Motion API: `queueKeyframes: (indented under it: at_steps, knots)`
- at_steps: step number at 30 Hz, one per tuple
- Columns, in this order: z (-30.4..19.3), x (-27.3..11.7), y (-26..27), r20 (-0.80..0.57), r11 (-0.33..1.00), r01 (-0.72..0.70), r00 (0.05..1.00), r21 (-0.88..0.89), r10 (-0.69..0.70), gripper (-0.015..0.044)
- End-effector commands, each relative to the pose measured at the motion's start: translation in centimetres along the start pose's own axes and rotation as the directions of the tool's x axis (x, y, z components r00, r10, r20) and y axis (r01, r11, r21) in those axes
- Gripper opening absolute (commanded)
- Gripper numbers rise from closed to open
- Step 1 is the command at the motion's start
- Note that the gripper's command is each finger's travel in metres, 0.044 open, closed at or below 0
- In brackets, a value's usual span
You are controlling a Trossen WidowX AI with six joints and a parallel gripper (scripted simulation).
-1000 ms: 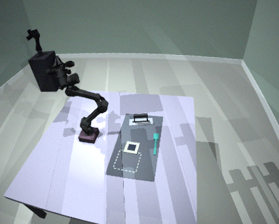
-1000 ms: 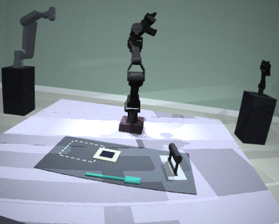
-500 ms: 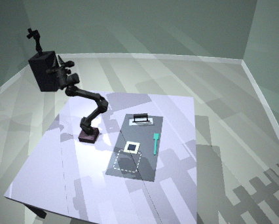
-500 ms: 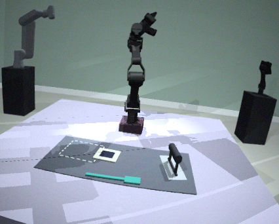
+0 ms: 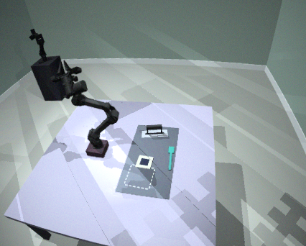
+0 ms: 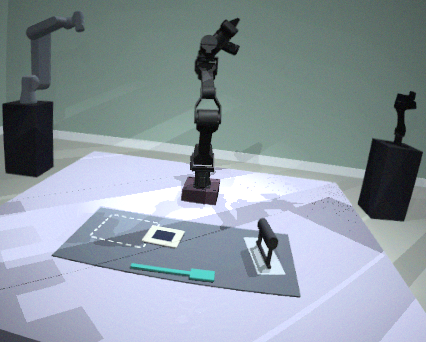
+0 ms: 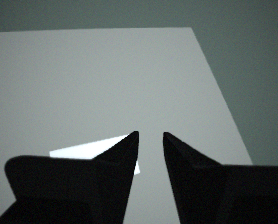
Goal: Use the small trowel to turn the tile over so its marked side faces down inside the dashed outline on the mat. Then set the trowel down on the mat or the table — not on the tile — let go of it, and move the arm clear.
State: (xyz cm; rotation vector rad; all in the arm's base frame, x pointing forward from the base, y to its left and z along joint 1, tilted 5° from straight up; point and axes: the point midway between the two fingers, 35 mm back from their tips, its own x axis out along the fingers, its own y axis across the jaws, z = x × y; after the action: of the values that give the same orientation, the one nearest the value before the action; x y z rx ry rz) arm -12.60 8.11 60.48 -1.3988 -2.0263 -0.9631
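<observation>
The tile [image 5: 138, 165] [image 6: 176, 242] lies flat on the mat [image 5: 126, 185] [image 6: 280, 282], its dark marked square facing up, overlapping one edge of the dashed outline [image 5: 149, 188] [image 6: 102, 218]. A teal tool [image 5: 171, 157] [image 6: 202, 275] with a thin handle and small square blade lies flat near the mat's long edge. A pale plate [image 5: 144, 134] [image 6: 276, 269] with a raised black handle [image 5: 154, 127] [image 6: 268, 234] rests at the mat's end. My gripper [image 7: 150, 136] [image 6: 237, 21] is open by a narrow gap, empty, high above the table and far from the tile and tools.
The arm's base [image 5: 97, 149] [image 6: 200, 191] stands on the table [image 5: 65, 201] [image 6: 30, 305] beside the mat. Dark pedestals [image 5: 49, 79] [image 6: 28, 140] bearing other arms stand beyond the table. The wrist view shows a bright patch [image 7: 90, 148] on a grey surface [image 7: 100, 80].
</observation>
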Motion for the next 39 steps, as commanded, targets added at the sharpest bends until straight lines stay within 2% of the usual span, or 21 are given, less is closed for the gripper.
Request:
queueKeyframes:
  at_steps: [1,3,7,20,26,30,39]
  knots:
    - [0.0,0.0,0.0,0.000,1.000,0.000,1.000,0.000,0.000,0.0100]
    - [0.0,0.0,0.0,0.000,1.000,0.000,1.000,0.000,0.000,0.0100]
    - [0.0,0.0,0.0,0.000,1.000,0.000,1.000,0.000,0.000,0.0000]
    - [0.0,0.0,0.0,0.000,1.000,0.000,1.000,0.000,0.000,0.0000]
    - [0.0,0.0,-0.1,-0.001,1.000,0.004,1.000,0.000,-0.004,0.0153]
    - [-1.0,-0.1,-2.3,-0.028,0.996,0.089,0.996,-0.008,-0.089,0.0258]
    - [-4.4,-1.4,-7.8,-0.120,0.953,0.301,0.945,-0.038,-0.303,0.0270]
